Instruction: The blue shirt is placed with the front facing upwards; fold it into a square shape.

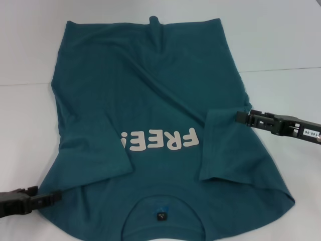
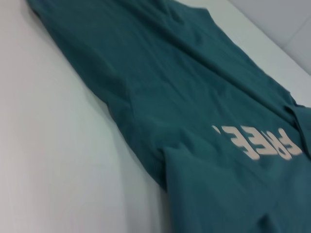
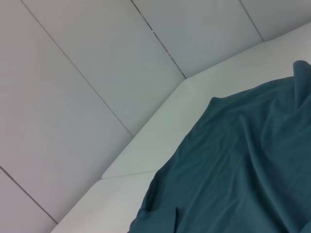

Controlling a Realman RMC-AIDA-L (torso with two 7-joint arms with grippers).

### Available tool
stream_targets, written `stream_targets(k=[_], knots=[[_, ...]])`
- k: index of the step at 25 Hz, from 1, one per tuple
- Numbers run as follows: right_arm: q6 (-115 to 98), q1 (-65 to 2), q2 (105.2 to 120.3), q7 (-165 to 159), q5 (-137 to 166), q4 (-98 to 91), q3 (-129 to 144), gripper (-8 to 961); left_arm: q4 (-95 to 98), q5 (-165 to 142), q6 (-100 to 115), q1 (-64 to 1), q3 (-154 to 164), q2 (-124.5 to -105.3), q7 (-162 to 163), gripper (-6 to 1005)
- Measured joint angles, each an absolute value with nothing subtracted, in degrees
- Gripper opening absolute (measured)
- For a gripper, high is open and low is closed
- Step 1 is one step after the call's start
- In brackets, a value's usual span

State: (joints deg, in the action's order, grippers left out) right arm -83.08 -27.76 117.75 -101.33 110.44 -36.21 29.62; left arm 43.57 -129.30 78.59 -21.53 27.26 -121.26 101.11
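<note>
The blue shirt [image 1: 150,90] lies front up on the white table [image 1: 281,40], its collar and dark neck label [image 1: 161,216] toward me and its hem at the far side. Cream "FREE!" lettering [image 1: 163,140] crosses the chest. The shirt's left side is folded in over the end of the lettering, and the right sleeve [image 1: 225,145] lies folded inward on the chest. My left gripper [image 1: 57,196] rests at the shirt's near left shoulder edge. My right gripper [image 1: 239,116] hovers over the folded sleeve's far outer corner. The left wrist view shows the shirt [image 2: 194,97] and the lettering [image 2: 262,143]; the right wrist view shows the shirt [image 3: 243,170].
Bare white table surrounds the shirt on the left [image 2: 48,145], the right and the far side. Grey wall panels [image 3: 97,73] rise behind the table's far edge. A small crease of cloth sticks up at the middle of the hem [image 1: 154,22].
</note>
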Motion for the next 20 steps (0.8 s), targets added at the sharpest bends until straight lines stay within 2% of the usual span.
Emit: stream_targets(k=[20], knots=[[-82.98, -27.88, 117.66, -101.33, 110.34, -36.21, 29.62, 912, 46.75, -131.79, 86.63, -23.47, 27.68, -120.91, 103.00, 901]])
